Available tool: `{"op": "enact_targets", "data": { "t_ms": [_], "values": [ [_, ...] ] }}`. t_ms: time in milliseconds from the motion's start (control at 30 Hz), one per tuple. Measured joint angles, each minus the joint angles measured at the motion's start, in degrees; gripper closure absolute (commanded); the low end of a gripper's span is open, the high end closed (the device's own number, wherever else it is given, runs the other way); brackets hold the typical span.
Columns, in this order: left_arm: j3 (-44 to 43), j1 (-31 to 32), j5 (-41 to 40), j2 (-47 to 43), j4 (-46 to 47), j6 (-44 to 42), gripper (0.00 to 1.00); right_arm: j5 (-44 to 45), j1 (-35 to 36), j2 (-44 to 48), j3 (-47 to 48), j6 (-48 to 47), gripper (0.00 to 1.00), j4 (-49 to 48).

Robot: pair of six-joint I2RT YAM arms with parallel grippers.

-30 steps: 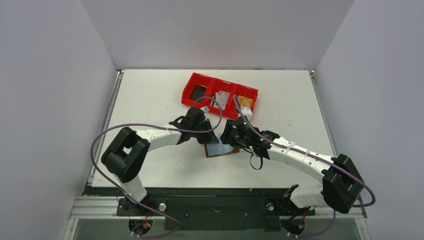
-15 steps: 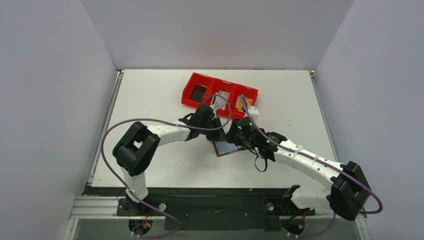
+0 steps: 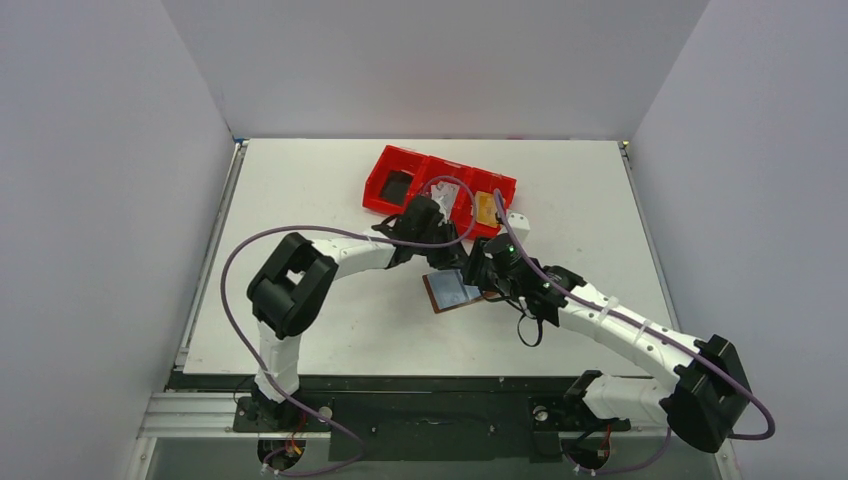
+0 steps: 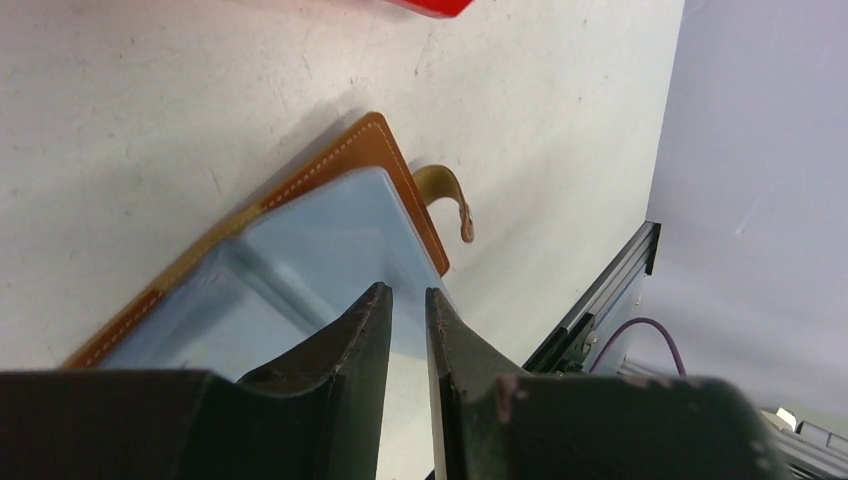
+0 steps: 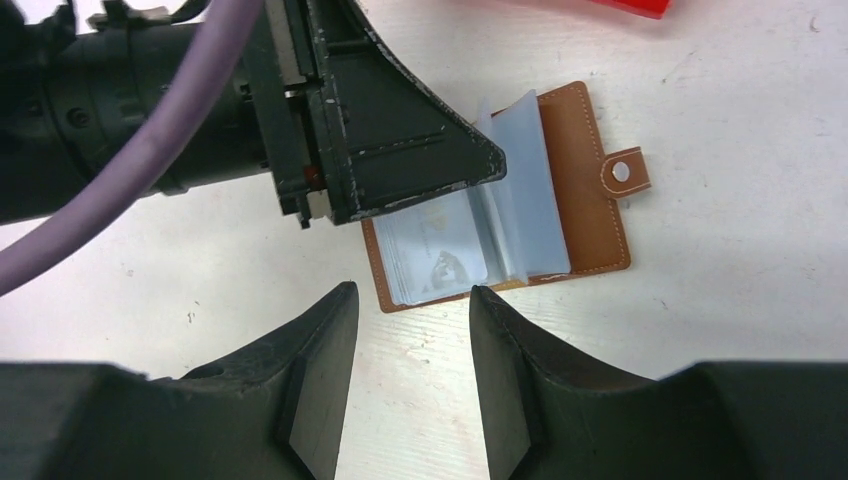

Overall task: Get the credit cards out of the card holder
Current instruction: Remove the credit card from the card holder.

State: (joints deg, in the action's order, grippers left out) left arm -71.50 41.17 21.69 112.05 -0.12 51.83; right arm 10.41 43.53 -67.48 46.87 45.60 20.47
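the pale card you're after sits inside one clear sleeve of the card holder. the holder lies open and flat on the desk, leather side down, its snap strap flung out to one side. that leaves the clear sleeves fanned upward, so a tip can get in among them. your left pincer reaches in low over the holder, jaws parted by only a narrow slit with nothing seen clamped in it. its tip is right at the edge of the raised sleeves, likely to hold a leaf back and bare the card. your right pincer hangs released and empty, jaws partly open, well above the holder's edge. the card's end lies some way beyond its fingertips, so it looks placed to draw the card out. beyond the holder, a red tray holds a tan-gold card in its right-hand compartment, apparently already out.
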Motion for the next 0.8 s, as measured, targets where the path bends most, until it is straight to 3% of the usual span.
{"op": "enact_targets", "data": {
  "t_ms": [400,800],
  "values": [
    [-4.3,0.4,2.4,9.4,-0.1,-0.2,0.83,0.2,-1.4,0.8,-1.5,-0.2,0.58,1.3],
    [2.0,0.8,2.4,5.2,-0.4,-1.6,0.83,-1.4,-1.6,-3.2,-2.8,-0.9,0.58,-0.3]
  ]
}}
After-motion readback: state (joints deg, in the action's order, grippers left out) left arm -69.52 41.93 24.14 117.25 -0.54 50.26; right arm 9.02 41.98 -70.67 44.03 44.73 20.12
